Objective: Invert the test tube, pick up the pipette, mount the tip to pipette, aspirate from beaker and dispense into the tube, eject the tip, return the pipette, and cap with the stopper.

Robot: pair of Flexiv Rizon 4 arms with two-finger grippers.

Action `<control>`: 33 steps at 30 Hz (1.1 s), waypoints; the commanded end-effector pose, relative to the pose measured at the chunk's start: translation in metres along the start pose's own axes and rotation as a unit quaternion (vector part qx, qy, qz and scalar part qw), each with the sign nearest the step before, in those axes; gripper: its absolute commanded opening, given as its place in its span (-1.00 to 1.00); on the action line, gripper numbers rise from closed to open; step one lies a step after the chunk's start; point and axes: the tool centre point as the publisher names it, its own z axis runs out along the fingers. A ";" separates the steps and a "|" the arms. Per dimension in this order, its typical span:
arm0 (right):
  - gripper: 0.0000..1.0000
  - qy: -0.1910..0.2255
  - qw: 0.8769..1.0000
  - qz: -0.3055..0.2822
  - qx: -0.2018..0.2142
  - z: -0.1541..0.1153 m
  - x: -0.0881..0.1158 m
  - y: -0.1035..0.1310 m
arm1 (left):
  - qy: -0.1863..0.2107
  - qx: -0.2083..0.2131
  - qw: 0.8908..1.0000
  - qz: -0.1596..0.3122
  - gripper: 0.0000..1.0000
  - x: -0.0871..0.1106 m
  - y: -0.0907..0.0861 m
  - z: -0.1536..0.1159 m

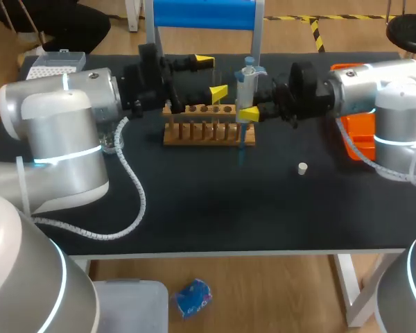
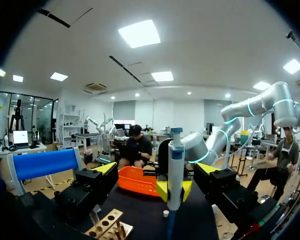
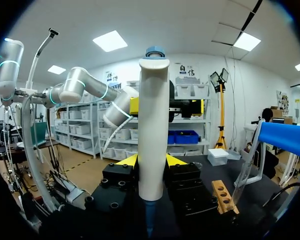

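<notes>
The white pipette (image 1: 246, 87) with a blue top stands upright over the right end of the wooden tube rack (image 1: 201, 125). My right gripper (image 1: 247, 105) is shut on its body; in the right wrist view the pipette (image 3: 153, 135) fills the gap of the right gripper (image 3: 151, 161). My left gripper (image 1: 211, 76) is open just left of it, touching nothing. From the left wrist the pipette (image 2: 176, 170) shows ahead of the wide left gripper (image 2: 157, 168). A small white stopper (image 1: 302, 168) lies on the mat.
An orange tray (image 1: 357, 135) sits at the table's right edge under my right arm. A tip box (image 1: 55, 64) is at the back left, and a blue-topped stand (image 1: 201, 14) rises behind the rack. A glass vessel (image 1: 112, 143) stands beside my left arm.
</notes>
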 end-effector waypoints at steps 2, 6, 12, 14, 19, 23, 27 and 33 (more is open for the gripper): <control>-1.00 -0.008 1.000 -0.004 -0.002 -0.036 0.012 0.013 | -0.010 0.003 1.000 0.001 1.00 0.005 0.001 -0.003; -1.00 -0.015 1.000 -0.012 -0.005 -0.059 0.015 0.023 | -0.010 0.003 1.000 0.001 1.00 0.005 0.001 -0.003; -1.00 -0.034 0.999 -0.023 -0.001 -0.100 0.016 0.040 | -0.010 0.003 1.000 0.001 1.00 0.005 0.001 -0.003; -1.00 -0.041 0.999 -0.026 -0.003 -0.113 0.017 0.045 | -0.006 0.002 1.000 0.006 1.00 0.005 -0.002 0.001; -1.00 -0.061 0.998 -0.034 -0.003 -0.146 0.016 0.051 | -0.005 0.013 1.000 0.021 1.00 -0.003 -0.022 0.022; -1.00 -0.069 0.997 -0.038 -0.005 -0.171 0.014 0.050 | -0.001 0.004 0.999 0.035 1.00 -0.009 -0.036 0.040; -1.00 -0.082 0.996 -0.044 0.000 -0.196 0.012 0.052 | 0.003 -0.005 0.999 0.043 1.00 -0.015 -0.050 0.059; -1.00 -0.103 0.994 -0.047 0.007 -0.232 0.010 0.056 | 0.010 -0.011 0.998 0.057 1.00 -0.021 -0.074 0.090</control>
